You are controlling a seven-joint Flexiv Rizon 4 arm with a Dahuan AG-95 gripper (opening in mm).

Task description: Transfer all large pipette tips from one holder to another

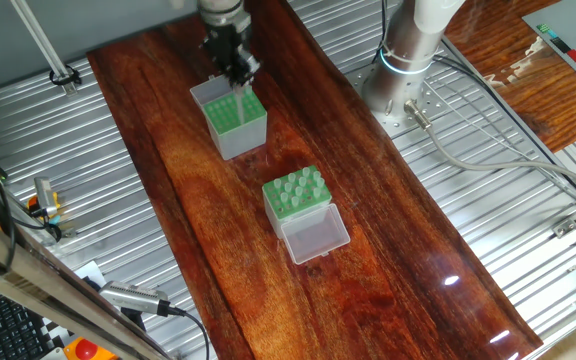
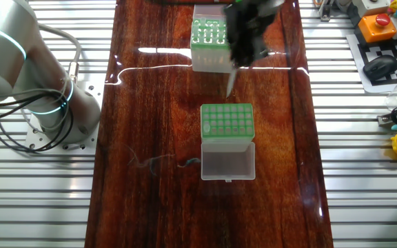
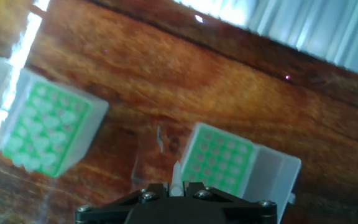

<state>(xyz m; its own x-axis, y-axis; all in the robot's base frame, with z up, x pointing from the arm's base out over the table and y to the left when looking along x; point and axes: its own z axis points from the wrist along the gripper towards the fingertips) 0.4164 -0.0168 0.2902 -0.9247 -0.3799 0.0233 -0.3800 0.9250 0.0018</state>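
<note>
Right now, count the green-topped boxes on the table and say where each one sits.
2. One box sits mid-table with its clear lid folded open. The other box stands at the table's far end in that view, beside the fingers, which grip one pipette tip.

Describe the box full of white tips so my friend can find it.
Find the dark wooden table with two green-topped boxes. The full box is the one away from the gripper, which holds one tip. White tips crowd its top; the other box looks mostly empty.
</note>
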